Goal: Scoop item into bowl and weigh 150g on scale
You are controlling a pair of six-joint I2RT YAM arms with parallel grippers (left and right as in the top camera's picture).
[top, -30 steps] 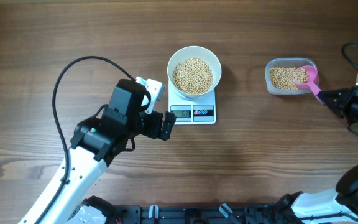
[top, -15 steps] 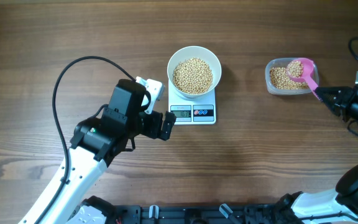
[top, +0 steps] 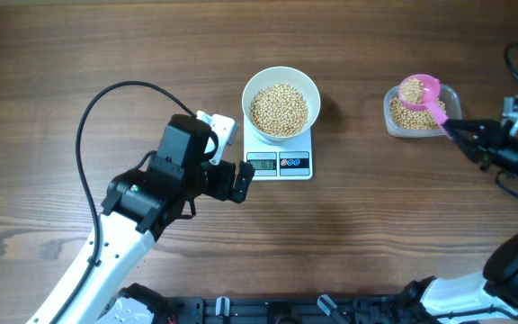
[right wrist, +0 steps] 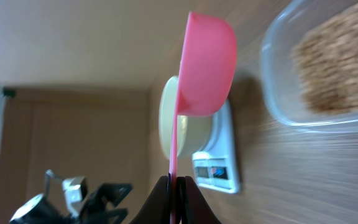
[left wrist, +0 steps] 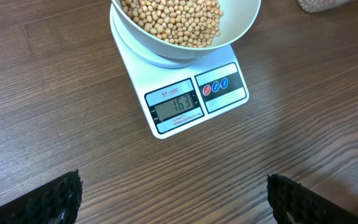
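Pinched in closed jaws of the right gripper (top: pixel 451 127): pink plastic scoop (top: pixel 433 88) holding small round tan beans (top: pixel 410 90), over a clear plastic tub (top: pixel 388 114). Ahead of spread jaws of the left gripper (top: pixel 232 155): round white bowl (top: pixel 252 86) of beans on white square scale (top: pixel 281 165).

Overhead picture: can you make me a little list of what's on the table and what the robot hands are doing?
bowl: white, sitting on the scale
beans: lots in the bowl, some in the tub
scale: white, display reads 163
tub: clear, off to one side of the scale
scoop: pink, beans in it, over the tub
right gripper: shut on the scoop's handle
left gripper: open, holding nothing, close to the scale
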